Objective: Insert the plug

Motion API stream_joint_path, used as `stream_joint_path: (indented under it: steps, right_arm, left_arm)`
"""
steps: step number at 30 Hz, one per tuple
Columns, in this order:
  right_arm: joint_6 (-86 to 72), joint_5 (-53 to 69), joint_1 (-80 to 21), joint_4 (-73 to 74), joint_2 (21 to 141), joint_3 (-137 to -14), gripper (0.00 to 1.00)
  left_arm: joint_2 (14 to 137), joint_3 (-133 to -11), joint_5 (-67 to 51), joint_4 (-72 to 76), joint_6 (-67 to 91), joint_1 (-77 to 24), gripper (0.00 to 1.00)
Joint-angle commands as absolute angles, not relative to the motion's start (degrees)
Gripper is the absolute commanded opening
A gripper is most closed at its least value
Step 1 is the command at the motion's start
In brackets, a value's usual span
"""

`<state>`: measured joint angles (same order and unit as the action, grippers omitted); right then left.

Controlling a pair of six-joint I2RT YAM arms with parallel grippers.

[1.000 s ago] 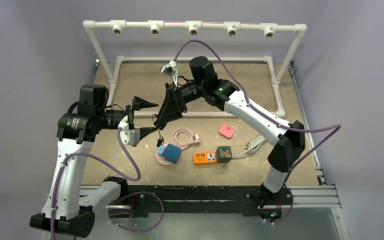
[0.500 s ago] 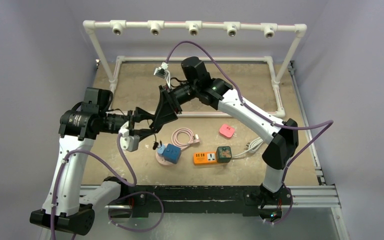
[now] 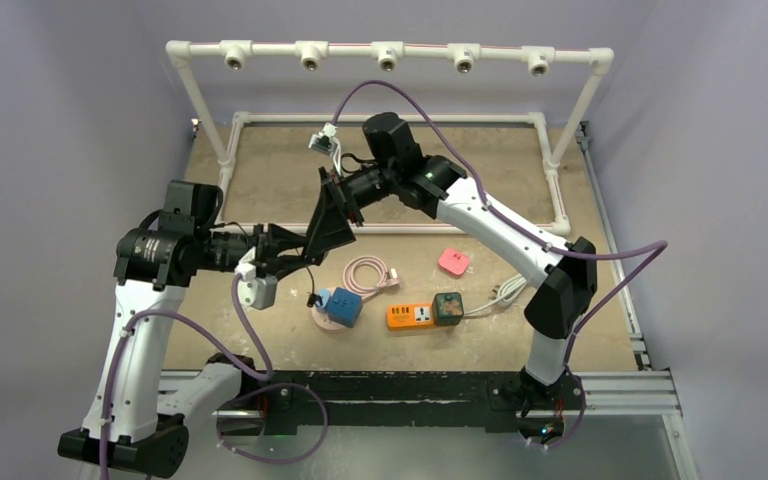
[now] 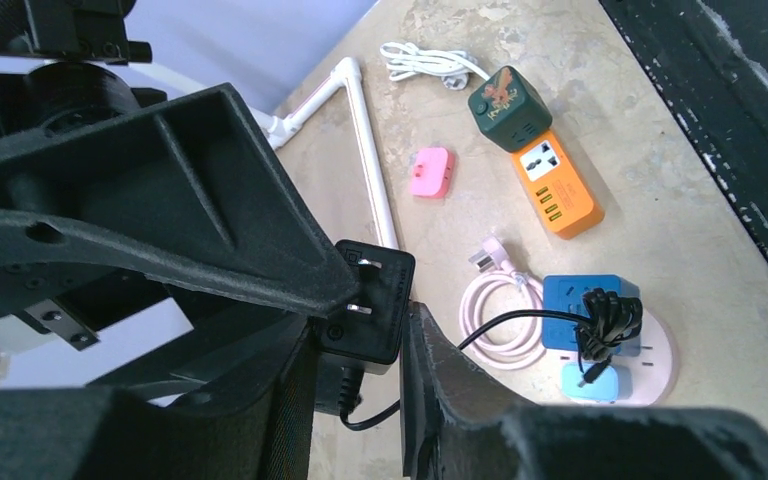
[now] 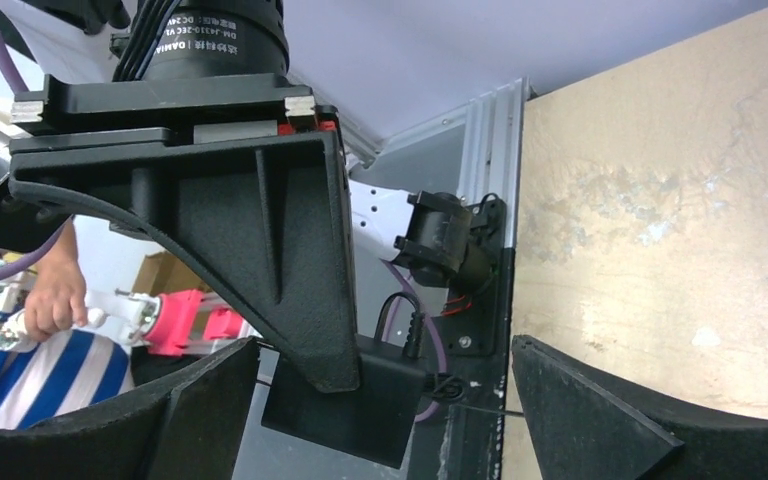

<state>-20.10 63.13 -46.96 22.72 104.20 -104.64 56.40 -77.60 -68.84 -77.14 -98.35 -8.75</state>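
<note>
I am at the hand-over step. My left tool [image 4: 360,345] pinches the black square plug [image 4: 365,305] in mid-air. My right tool [image 5: 385,350] gapes wide, holding nothing. Next, I think, I carry the plug toward the back of the table, to pass it to my right tool.

The plug [image 4: 365,305] is black, the power strip [image 4: 557,187] orange. The tabletop [image 4: 710,250] is mottled beige, the coiled cable [image 4: 508,354] pink.

Pale lavender walls [image 3: 80,100] box in my overhead camera's view on three sides. A mottled beige tabletop [image 3: 280,170] fills the centre, a white pipe frame [image 3: 387,52] with five fittings spans the top, and an aluminium rail [image 3: 615,260] lines the right edge under even light.
</note>
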Motion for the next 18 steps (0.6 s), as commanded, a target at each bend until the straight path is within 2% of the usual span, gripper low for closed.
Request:
stream_joint_path:
  steps: [1, 6, 12, 18]
  right_arm:
    - [-18.9, 58.7, -45.69, 22.21, 101.83, -107.82, 0.99]
    - [-21.51, 56.13, -39.34, 15.43, 94.25, -100.97, 0.99]
    - [-16.75, 49.69, -36.78, 11.52, 82.87, -90.76, 0.99]
    - [-9.5, 43.84, -36.8, 12.99, 77.61, -85.02, 0.99]
  left_arm:
    - [55.08, -76.05, -72.29, -71.16, -87.94, -8.97, 0.0]
    - [51.85, -70.05, -73.46, -49.42, -52.08, -8.96, 0.0]
    - [46.73, -56.22, -67.17, 3.18, 5.13, -8.96, 0.0]
    - [52.22, -55.08, -61.52, 19.81, 33.71, -8.97, 0.0]
